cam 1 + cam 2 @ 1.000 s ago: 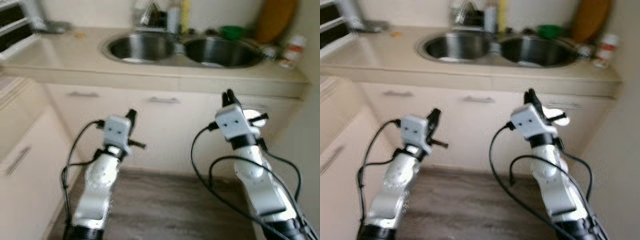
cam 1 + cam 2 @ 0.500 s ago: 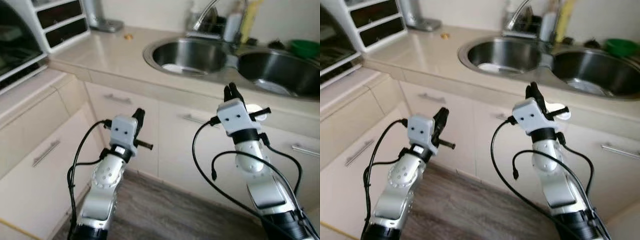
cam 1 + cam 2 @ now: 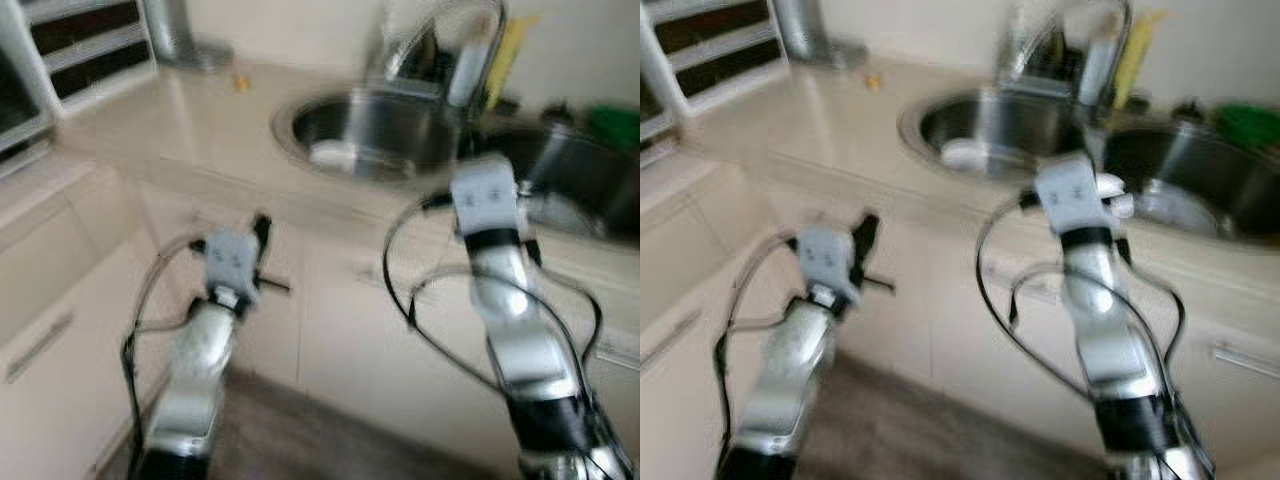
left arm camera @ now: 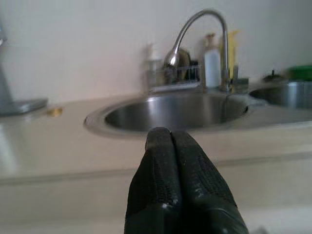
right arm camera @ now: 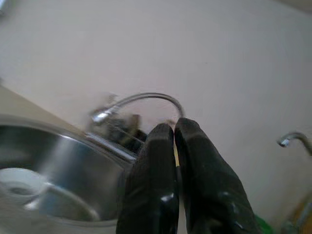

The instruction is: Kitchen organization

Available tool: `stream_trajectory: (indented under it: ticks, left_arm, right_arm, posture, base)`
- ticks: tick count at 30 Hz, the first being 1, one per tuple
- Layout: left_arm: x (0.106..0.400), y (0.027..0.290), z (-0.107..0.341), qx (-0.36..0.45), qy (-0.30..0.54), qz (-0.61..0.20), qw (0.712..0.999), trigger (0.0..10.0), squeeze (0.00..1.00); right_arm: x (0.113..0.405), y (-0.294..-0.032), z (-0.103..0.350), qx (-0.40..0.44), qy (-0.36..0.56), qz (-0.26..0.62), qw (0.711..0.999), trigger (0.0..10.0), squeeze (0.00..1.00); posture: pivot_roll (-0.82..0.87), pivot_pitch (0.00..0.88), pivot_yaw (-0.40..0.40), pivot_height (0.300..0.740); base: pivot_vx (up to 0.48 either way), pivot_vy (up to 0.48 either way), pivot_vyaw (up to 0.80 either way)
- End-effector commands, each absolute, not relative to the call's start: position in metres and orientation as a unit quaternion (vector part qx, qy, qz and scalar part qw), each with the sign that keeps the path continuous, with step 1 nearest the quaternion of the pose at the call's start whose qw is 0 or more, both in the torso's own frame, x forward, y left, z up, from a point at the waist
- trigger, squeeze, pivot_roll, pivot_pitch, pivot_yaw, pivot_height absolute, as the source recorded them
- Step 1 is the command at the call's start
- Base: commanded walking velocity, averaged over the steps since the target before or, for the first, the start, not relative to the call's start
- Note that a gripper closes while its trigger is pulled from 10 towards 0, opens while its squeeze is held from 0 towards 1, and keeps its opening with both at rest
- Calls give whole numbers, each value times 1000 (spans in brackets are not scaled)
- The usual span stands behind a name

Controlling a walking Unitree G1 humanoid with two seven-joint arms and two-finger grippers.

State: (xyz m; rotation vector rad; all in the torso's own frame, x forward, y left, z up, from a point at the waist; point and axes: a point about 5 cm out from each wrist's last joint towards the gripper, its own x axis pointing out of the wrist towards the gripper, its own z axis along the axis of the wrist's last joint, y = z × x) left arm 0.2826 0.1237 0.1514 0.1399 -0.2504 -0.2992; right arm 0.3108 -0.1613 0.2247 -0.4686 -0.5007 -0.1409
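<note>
Standing nearest the camera are two silver, jointed arms with looping black cables, both blurred in the head views. The left gripper [image 4: 170, 134] is held low in front of a cream cabinet door [image 3: 250, 330]; in its wrist view the two black, finely textured fingers are pressed together with nothing between them. The right gripper [image 5: 174, 127] is raised to the height of the counter edge, and its wrist view shows its two glossy black fingers almost touching, also holding nothing. Under the arms lies a grey wood-grain floor [image 3: 300, 440], with pale flat-fronted cabinets to the left and ahead; a slim metal handle [image 3: 38, 345] shows as a smear. Above them runs a smooth beige counter [image 3: 170, 120]. Set into it are two round stainless-steel sink bowls: the left bowl [image 3: 375, 135] holds a white, rounded item [image 3: 333, 155] too blurred to identify, and the right bowl [image 3: 1200, 185] is partly hidden by the right arm. One curved chrome tap [image 4: 204, 34] arches over the left bowl. Behind it stand a white bottle [image 4: 212, 61], a yellow bottle [image 3: 508, 60] and a small wire rack, its contents unclear. A green object [image 3: 1245, 125] sits at the far right, cut off. A small yellowish thing [image 4: 54, 111] lies on the counter near a grey metal base [image 4: 22, 105], beside white shelving [image 3: 70, 45].
</note>
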Motion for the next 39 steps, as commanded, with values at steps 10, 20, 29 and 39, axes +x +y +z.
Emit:
stream_trajectory:
  ticks: [10, 20, 29, 39]
  left_arm:
    - [283, 128, 156, 76, -132, -143, 978, 10000, 0]
    - [283, 129, 161, 77, -145, -136, 977, 10000, 0]
    - [283, 127, 160, 72, -146, -136, 977, 10000, 0]
    - [283, 126, 159, 74, -142, -138, 977, 10000, 0]
  right_arm:
    - [312, -157, 236, -239, -270, -69, 930, 10000, 0]
    - [318, -154, 238, -227, -266, -67, 934, 10000, 0]
    - [329, -162, 223, -191, -210, -76, 956, 10000, 0]
    - [334, -211, 200, -82, -112, -191, 972, 10000, 1000]
  posture:
    - [133, 0, -56, 740]
    - [139, 0, -62, 740]
    - [139, 0, -63, 740]
    - [141, 0, -65, 740]
  base:
    - [374, 0, -466]
    - [375, 0, 0]
    - [217, 0, 0]
    - [0, 0, 0]
